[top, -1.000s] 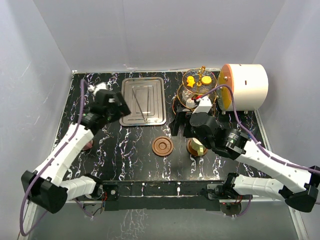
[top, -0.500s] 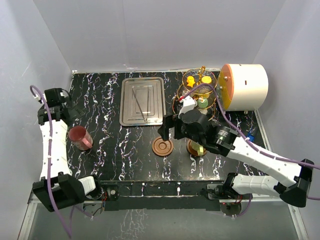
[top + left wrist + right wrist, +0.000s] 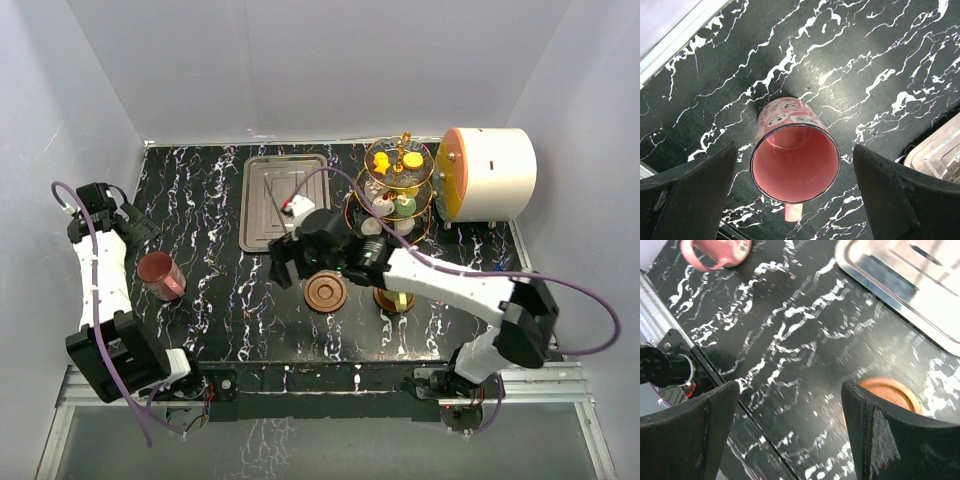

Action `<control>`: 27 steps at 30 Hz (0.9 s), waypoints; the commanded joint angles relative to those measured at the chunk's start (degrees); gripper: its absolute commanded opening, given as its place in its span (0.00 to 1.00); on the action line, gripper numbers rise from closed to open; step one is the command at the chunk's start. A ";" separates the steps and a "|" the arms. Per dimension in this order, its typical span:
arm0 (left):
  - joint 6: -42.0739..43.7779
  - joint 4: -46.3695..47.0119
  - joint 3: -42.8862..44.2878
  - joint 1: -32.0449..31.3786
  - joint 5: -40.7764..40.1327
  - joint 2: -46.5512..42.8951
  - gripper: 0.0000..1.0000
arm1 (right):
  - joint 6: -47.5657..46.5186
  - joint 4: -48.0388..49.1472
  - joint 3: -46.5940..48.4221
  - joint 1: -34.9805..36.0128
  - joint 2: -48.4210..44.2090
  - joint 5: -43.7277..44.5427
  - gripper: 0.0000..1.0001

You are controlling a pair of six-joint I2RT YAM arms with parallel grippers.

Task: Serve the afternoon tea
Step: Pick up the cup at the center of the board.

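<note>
Left fingers [image 3: 690,195] are hanging spread wide, gripping nothing. Right beneath them the maroon cup [image 3: 795,165] is standing upright on the tabletop [image 3: 865,60], mouth up, its handle pointing toward the bottom of the wrist view. Right fingers [image 3: 690,430] are spread as well, empty, hovering over bare tabletop just beside the empty saucer [image 3: 890,395], with the maroon cup well apart at the far corner of that view.

Further out, the right arm is reaching across the middle. Its forearm is passing over the partly hidden cream cup [image 3: 396,296] and running near the glass stand [image 3: 395,190] carrying the cakes [image 3: 400,158]. The steel tray [image 3: 285,200] is lying behind.

Now the dangers. If the left fingers are dropping off-centre, one could land on the rim and tip or shove the cup, and that glossy round wall looks ready to slip or swivel in a loose pinch. The right arm's purple cable [image 3: 330,175] is looping close to the stand, so a wide swing could snag it or knock the cream cup. Both arms heading for the same gap could clash.
</note>
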 commanded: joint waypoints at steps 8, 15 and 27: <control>-0.65 3.94 -5.10 1.94 2.97 -1.51 0.99 | -10.06 21.67 16.63 10.89 23.23 5.53 0.80; -0.73 3.82 -4.93 2.21 4.11 -0.61 0.99 | -15.23 31.61 24.44 14.22 34.74 5.04 0.79; -1.10 2.33 -3.44 2.29 3.81 -0.60 0.99 | -16.44 33.98 38.02 14.45 48.49 4.11 0.76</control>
